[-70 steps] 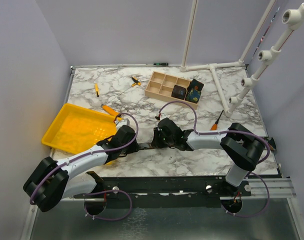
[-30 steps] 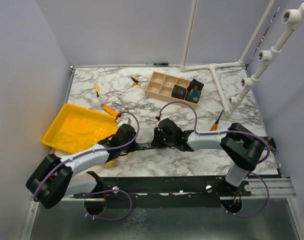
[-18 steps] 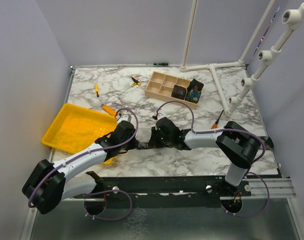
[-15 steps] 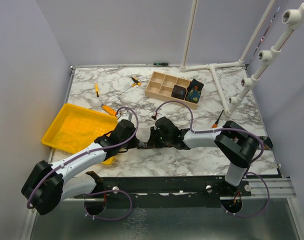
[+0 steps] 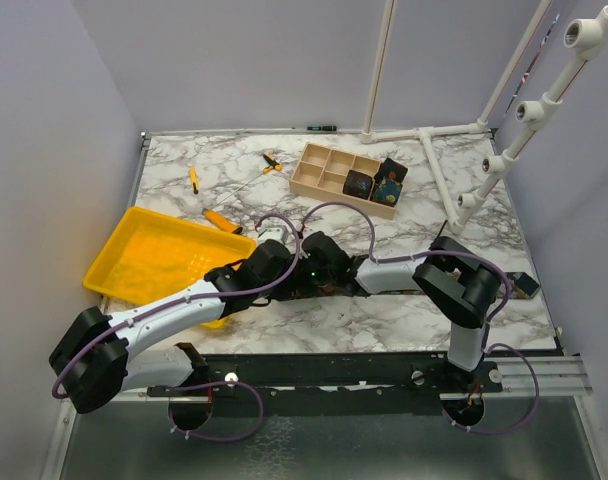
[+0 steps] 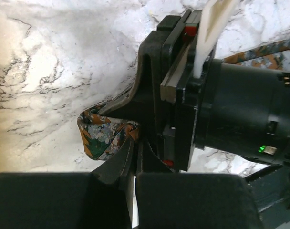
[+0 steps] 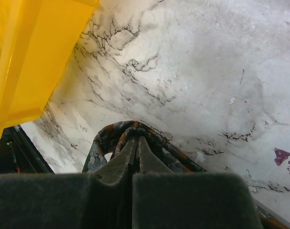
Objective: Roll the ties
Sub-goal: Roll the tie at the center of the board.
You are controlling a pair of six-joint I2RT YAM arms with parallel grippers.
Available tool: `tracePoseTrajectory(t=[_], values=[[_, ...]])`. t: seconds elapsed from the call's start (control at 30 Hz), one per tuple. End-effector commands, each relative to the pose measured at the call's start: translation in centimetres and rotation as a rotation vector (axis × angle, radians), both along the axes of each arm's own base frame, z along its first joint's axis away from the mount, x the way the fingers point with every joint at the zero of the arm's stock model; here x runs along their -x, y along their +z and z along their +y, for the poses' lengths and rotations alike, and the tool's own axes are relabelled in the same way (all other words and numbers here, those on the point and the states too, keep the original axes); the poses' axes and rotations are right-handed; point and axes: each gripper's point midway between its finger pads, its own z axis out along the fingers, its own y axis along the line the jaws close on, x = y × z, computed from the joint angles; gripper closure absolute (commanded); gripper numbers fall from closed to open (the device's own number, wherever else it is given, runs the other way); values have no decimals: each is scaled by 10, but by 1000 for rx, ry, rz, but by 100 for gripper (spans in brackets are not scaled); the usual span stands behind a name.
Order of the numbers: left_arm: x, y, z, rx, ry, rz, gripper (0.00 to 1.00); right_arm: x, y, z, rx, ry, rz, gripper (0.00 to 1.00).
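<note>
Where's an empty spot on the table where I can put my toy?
Bare marble lies in the far left corner of the table, behind the yellow tray, and along the near edge right of that tray. The middle is crowded: the left gripper and right gripper pinch the tie.

I see the mottled tie [image 6: 104, 138], rust-orange flecked with green and grey, lying on the marble tabletop [image 5: 404, 320] near its front middle. Its folded end is bunched up and nipped at the closed tips of my left pincer [image 6: 133, 152], and a narrow stretch trails flat off behind. From the other wrist the same fabric curls in a loop around the closed tips of my right pincer [image 7: 135, 143], though I can't tell whether it is pinched there. Farther back, a dark roll [image 5: 358, 184] and a printed roll [image 5: 389, 186] with blue and green sit side by side, finished, at the right end of the wooden organizer [image 5: 314, 172].
</note>
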Motion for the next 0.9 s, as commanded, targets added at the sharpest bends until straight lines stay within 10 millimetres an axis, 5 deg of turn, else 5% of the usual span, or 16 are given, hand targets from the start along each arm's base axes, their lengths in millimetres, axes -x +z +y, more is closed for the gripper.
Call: tracePoseTrajectory(t=[0.0, 0.27, 0.53, 0.87], values=[[-5, -2, -4, -32, 15, -16, 100, 21, -32, -10, 61, 3, 96, 100], [-7, -7, 10, -74, 56, -43, 100, -1, 5, -33, 38, -155, -13, 99], [-11, -5, 14, -108, 66, -49, 100, -8, 19, -45, 46, -194, -28, 98], [-12, 2, 15, -108, 72, -59, 100, 13, 4, -15, -10, -14, 81, 100]])
